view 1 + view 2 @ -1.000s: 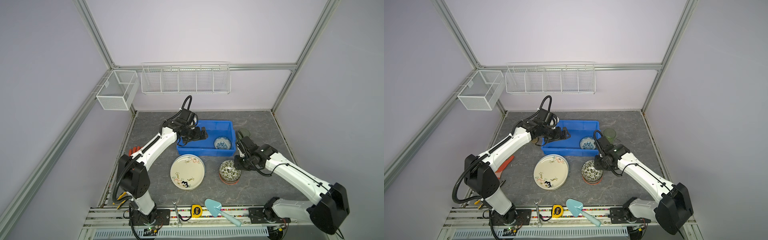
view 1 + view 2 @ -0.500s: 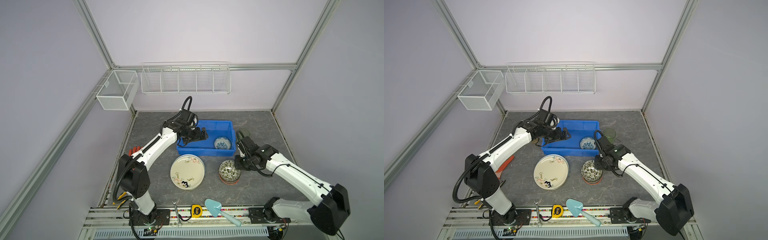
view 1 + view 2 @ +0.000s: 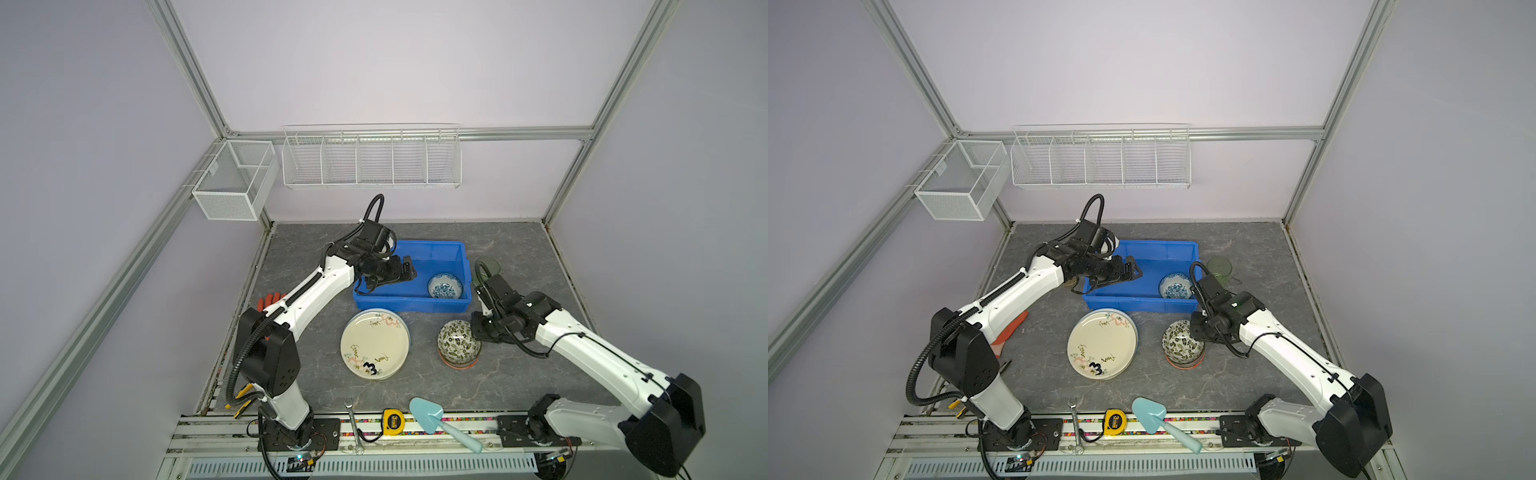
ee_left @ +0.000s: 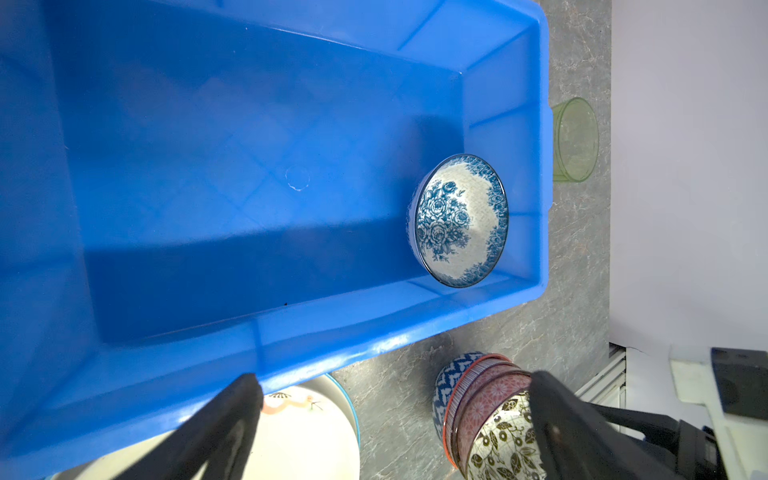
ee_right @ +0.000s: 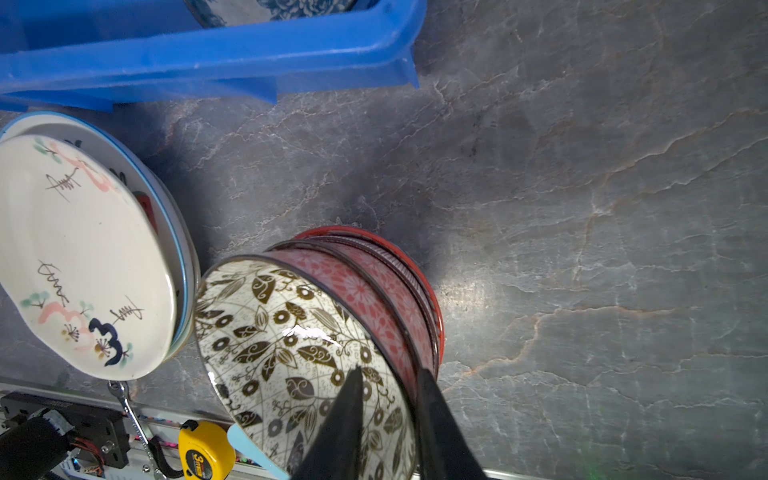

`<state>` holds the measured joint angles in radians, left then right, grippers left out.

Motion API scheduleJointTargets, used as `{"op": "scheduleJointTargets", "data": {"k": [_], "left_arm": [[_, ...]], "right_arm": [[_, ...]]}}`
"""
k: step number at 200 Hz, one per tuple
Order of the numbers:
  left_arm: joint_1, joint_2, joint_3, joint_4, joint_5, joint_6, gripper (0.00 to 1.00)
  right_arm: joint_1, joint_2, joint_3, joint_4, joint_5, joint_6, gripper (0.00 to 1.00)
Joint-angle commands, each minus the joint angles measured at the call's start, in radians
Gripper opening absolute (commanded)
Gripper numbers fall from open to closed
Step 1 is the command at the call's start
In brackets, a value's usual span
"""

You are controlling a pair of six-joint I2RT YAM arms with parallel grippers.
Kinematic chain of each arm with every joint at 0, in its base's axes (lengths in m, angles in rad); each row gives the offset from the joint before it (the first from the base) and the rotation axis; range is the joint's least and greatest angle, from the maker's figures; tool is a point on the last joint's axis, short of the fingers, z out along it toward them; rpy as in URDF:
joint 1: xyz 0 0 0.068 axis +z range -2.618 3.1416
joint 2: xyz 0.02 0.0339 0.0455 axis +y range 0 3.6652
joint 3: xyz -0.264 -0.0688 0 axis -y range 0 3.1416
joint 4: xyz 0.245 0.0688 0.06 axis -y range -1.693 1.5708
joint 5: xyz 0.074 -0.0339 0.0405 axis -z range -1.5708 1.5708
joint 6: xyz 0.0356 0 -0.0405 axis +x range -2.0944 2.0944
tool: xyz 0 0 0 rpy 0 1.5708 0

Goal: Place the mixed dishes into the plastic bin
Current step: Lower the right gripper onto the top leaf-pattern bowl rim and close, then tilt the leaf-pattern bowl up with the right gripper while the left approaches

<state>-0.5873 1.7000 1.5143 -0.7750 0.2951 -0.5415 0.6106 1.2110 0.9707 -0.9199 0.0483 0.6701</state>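
**Caller:** Big picture first. Your grey marbled worktop (image 3: 519, 257) carries everything. The bright-blue plastic bin (image 3: 411, 302) sits at the back middle, where I'd say both arms can reach it.

**Spotter:** Next down is the cream floral plate marked "3" (image 3: 375, 344), just in front of the bin. It lies flat on at least one more plate, whose blue-edged rim peeks out underneath. Stacked like that, you'll likely have to take them one at a time.

**Caller:** To its right is the stack of nested patterned bowls (image 3: 457, 362), with the dark-leaf bowl (image 3: 458, 338) on top. That looks like your live target.

**Spotter:** Your left end effector (image 3: 400, 272) hangs over the left half of the bin, fingers spread wide, nothing in them. I read that as keeping clear while the other arm works.

**Caller:** Your right end effector (image 5: 388, 372) is on the dark-leaf bowl, one finger inside, one outside, gap narrow around the rim. A rim pinch makes sense, since the bowl looks too broad to span. Whether the pads are biting, I can't tell.

**Spotter:** Smaller again is the blue-and-white flowered bowl (image 3: 444, 286), already in the bin. It's tucked into the near right corner, which leaves floor free for the plates.

**Caller:** Smallest is the green glass cup (image 3: 1219, 269), on the worktop just beside the bin's right wall. Mind it when you carry that bowl across.
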Motion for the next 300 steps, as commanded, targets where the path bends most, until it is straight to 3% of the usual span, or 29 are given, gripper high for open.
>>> {"op": "scheduleJointTargets", "data": {"k": [1, 193, 235, 300], "left_arm": [[0.001, 0.003, -0.013, 0.008, 0.010, -0.006, 1.00], [-0.019, 0.010, -0.027, 0.011, 0.003, -0.014, 1.00], [-0.022, 0.013, -0.025, 0.011, 0.002, -0.017, 1.00], [-0.025, 0.016, -0.019, 0.011, 0.006, -0.017, 1.00]], "right_arm": [[0.010, 0.021, -0.020, -0.002, -0.012, 0.010, 0.25], [0.010, -0.049, -0.005, -0.030, 0.012, 0.032, 0.08], [0.009, -0.047, -0.014, -0.030, 0.015, 0.031, 0.08], [0.008, -0.037, -0.029, -0.025, 0.028, 0.034, 0.20]]}}
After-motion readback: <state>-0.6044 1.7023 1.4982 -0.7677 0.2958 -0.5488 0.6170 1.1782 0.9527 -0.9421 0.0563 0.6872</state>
